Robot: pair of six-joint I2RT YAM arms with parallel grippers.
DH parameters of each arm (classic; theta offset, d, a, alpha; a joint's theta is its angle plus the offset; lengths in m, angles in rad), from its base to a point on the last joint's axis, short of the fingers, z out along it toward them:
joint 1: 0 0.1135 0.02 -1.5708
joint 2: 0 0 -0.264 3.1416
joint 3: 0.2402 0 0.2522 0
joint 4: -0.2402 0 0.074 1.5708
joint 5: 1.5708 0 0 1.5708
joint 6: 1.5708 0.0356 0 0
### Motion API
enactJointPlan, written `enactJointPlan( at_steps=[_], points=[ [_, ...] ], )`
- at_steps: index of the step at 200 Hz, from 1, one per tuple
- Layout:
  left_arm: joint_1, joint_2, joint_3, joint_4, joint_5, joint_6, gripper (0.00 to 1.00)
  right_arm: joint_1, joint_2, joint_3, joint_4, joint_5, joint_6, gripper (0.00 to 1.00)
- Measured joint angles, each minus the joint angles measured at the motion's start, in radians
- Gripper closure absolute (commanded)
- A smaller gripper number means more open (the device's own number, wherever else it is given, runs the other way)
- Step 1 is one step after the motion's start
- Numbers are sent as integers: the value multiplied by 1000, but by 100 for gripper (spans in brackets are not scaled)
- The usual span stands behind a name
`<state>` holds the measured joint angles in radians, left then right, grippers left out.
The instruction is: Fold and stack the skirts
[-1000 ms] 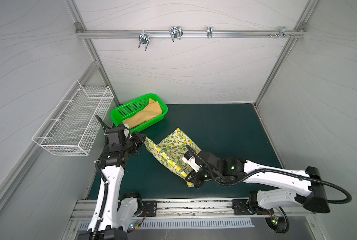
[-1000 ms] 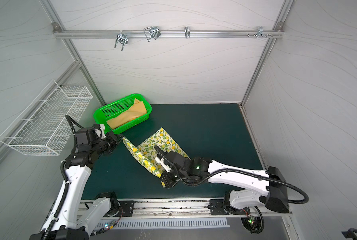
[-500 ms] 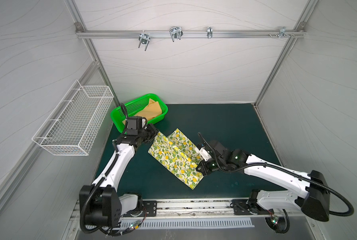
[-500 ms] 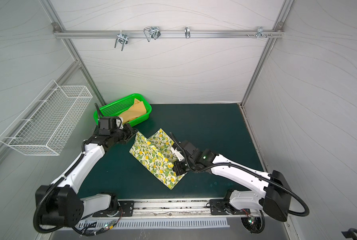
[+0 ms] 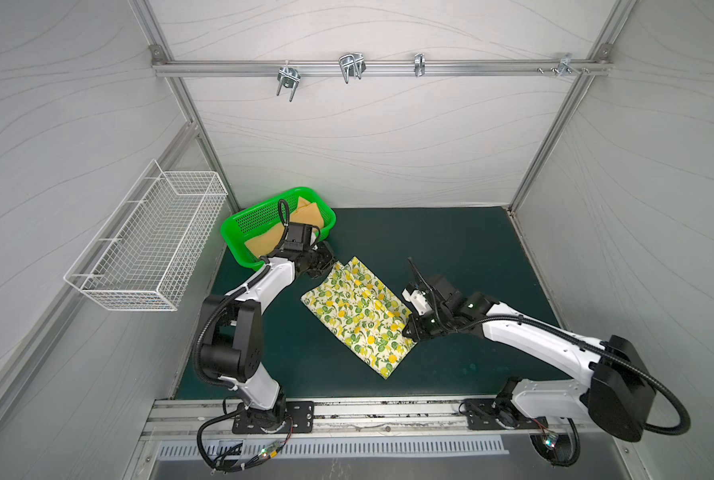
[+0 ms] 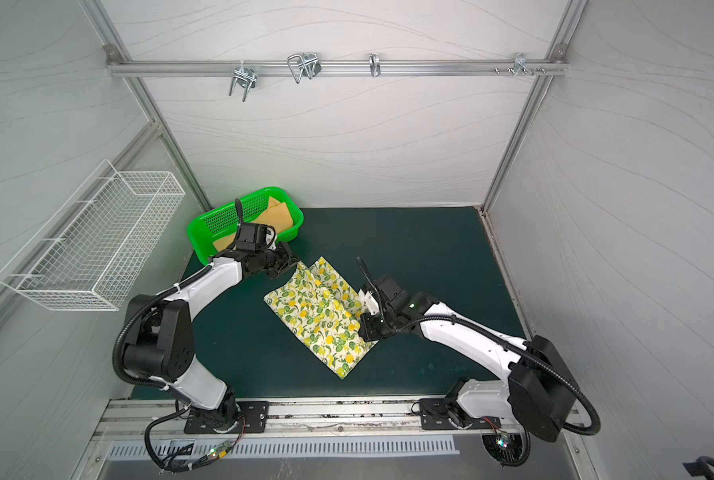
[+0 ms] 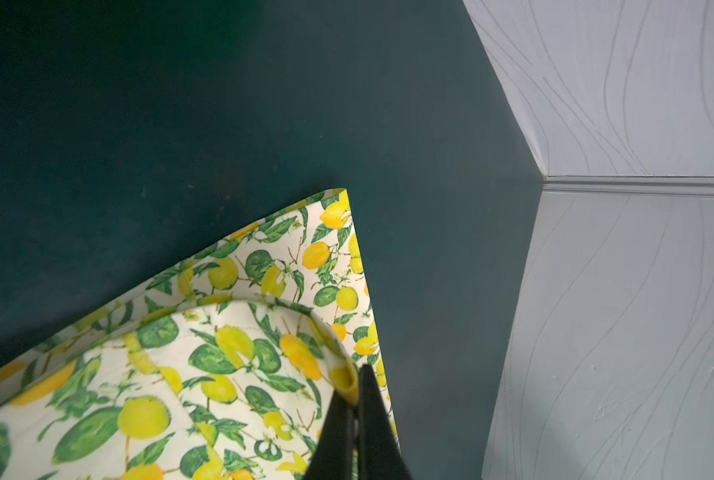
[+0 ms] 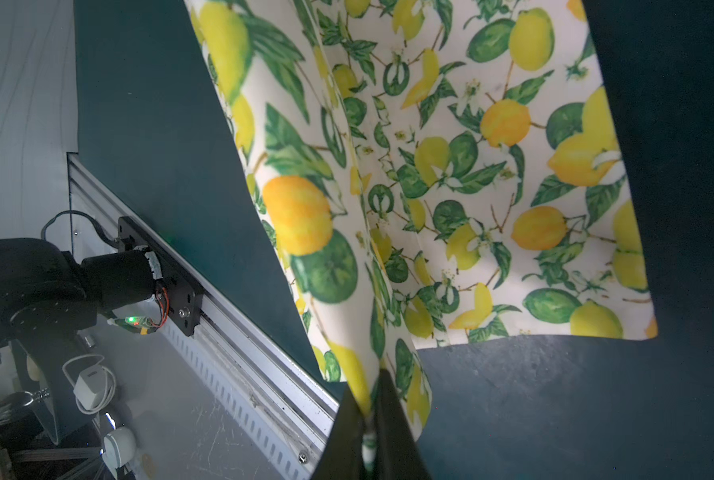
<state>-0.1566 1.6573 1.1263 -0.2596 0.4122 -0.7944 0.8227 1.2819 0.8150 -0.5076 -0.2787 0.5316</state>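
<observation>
Top views: in both, the lemon-print skirt [image 5: 359, 316] is lying spread on the dark green mat [image 5: 451, 249], roughly in the middle and slanting from the back left toward the front. The left gripper [image 5: 329, 266] is reaching to the skirt's far corner, just in front of the green basket [image 5: 239, 224], its jaws drawn together on the cloth. The right gripper [image 5: 409, 328] is meeting the skirt's right-hand edge, jaws likewise narrowed on the fabric. The mustard skirt [image 5: 309, 214] is resting inside the green basket at the back left of the mat. A white wire basket [image 5: 147, 245] is hanging on the left wall, well apart from the cloth.

Left wrist: the left gripper [image 7: 353, 395] is pinching a rolled bit of the lemon-print skirt's [image 7: 222, 353] edge between two nearly touching black fingers. The cloth around the pinch is curling upward, while the outer layer is lying on the mat [image 7: 181, 104].

Right wrist: the right gripper [image 8: 370, 399] is clamping a gathered fold of the lemon-print skirt [image 8: 451, 166]. The fabric is fanning out from the pinch and throwing a shadow on the mat. The aluminium rail [image 8: 243, 332] is running along the mat's edge beside it.
</observation>
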Motion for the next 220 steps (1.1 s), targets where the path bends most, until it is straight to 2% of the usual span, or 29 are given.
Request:
enactJointPlan(
  at_steps=[76,158,220],
  points=[
    [-28,158,119,-6,13,2,99,-97,119,-37,74,-44,-6,89],
    [-60,282,270,-98,-60,63,90,-144,235,-30,123,-64,-27,89],
    [-59,353,319,-117,-89,70,82,-150,244,-5,111,-29,-35,89]
  ],
)
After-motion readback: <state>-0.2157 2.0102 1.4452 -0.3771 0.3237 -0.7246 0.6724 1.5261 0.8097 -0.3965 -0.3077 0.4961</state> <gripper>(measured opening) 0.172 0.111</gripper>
